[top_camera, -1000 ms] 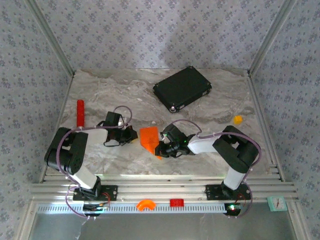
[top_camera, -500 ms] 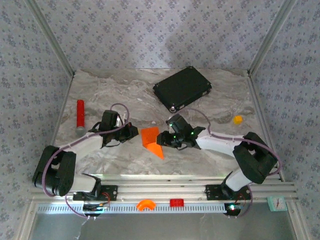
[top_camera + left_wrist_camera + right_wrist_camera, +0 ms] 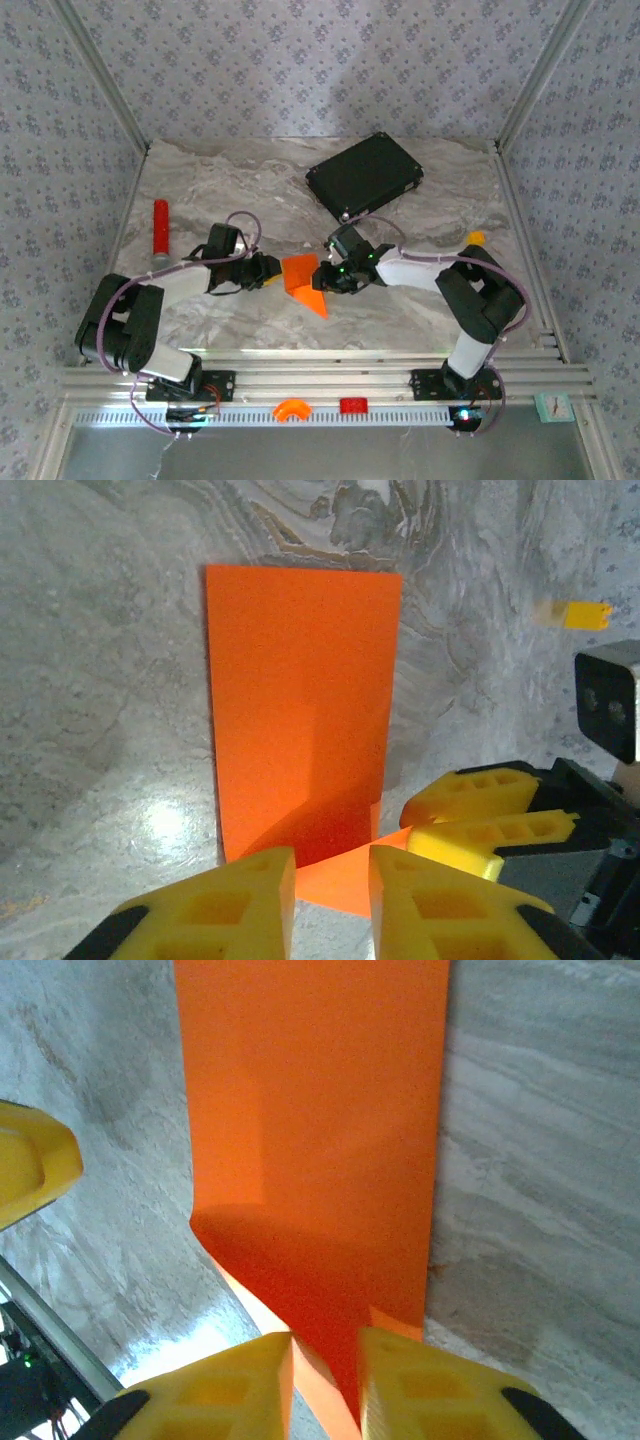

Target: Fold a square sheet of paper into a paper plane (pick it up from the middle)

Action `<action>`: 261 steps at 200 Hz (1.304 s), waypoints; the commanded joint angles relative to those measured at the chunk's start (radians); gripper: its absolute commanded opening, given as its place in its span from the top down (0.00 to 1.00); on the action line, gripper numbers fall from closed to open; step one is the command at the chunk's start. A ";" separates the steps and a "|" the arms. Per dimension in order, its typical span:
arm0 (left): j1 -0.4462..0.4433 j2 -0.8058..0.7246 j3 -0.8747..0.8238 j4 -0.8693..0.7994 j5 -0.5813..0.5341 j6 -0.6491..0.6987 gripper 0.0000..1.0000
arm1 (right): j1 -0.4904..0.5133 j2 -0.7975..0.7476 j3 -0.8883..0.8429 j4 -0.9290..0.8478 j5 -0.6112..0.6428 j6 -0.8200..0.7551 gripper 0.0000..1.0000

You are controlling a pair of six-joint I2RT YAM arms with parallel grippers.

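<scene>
Part-folded bright orange paper sheet point(image 3: 300, 274) partly raised off grey marbled table point(image 3: 230, 190).
The sheet is seen as a narrow strip with one pointed end, placed mid-table between the two arms. The left gripper point(image 3: 332, 865) is held narrowly parted beside the wide end, with nothing pinched. The right gripper point(image 3: 325, 1348) is set astride the strip from the opposite side, a slim gap left between its jaws; no paper is pinched. The first folds are judged done; the wing creases and a finished dart are judged outstanding.
</scene>
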 commanded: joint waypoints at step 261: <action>-0.089 0.287 0.231 0.091 0.168 -0.065 0.58 | -0.173 -0.099 -0.341 0.570 -0.277 0.135 0.99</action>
